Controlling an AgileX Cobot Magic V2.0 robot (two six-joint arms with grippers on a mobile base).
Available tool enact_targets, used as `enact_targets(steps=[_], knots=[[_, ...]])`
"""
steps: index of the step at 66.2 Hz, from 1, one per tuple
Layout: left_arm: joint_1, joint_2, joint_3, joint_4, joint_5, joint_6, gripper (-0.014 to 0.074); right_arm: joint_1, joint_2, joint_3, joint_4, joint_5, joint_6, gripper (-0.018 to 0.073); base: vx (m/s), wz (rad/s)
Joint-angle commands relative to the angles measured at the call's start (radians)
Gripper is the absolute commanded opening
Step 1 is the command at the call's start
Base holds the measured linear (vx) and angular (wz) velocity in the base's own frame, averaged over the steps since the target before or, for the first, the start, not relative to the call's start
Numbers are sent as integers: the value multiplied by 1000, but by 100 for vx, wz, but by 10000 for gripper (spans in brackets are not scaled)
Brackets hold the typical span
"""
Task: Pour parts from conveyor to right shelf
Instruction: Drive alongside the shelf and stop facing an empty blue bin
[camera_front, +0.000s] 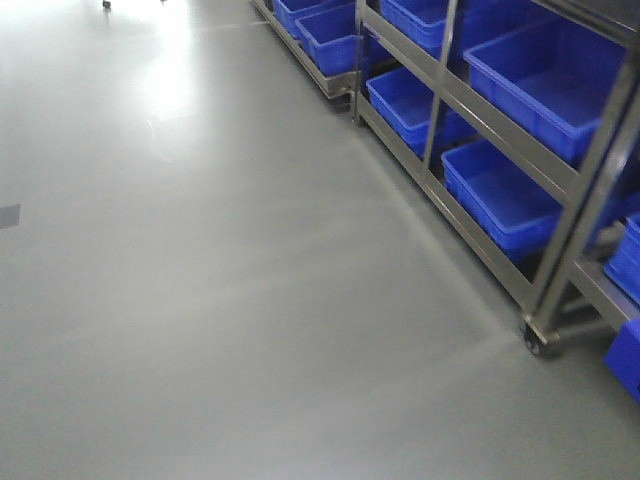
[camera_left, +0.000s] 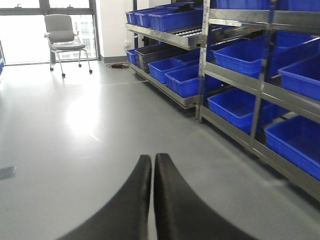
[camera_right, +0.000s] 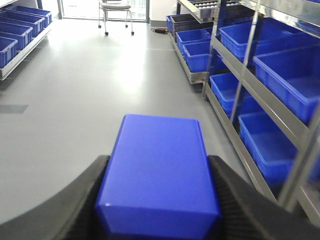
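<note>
A glossy blue block, the part (camera_right: 157, 170), sits clamped between the black fingers of my right gripper (camera_right: 158, 161), which is shut on its two sides and held above the grey floor. My left gripper (camera_left: 152, 159) is shut with its fingertips almost touching and nothing between them. The right shelf (camera_right: 243, 75), a steel rack with deep blue bins (camera_right: 295, 75), runs along the right side. It also shows in the front view (camera_front: 500, 128) and in the left wrist view (camera_left: 204, 60). The conveyor shows at the top of the right shelf in both wrist views.
Smooth grey floor (camera_front: 220, 300) spreads left of the shelf. The shelf's near corner stands on a caster (camera_front: 535, 343). A grey chair (camera_left: 62, 35) stands by the far windows. Another low rack of blue bins (camera_right: 15, 35) lines the far left.
</note>
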Motion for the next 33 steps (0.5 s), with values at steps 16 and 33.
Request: enact_targets(steps=[16,33], knots=[[-5,18,-20,-8,-79,-8,-6,-5,11,-29,-4,-84,-5,-5,76,20],[-5,18,-20,-8,-79,-8,-6,-5,11,-29,-4,-84,-5,-5,76,25]])
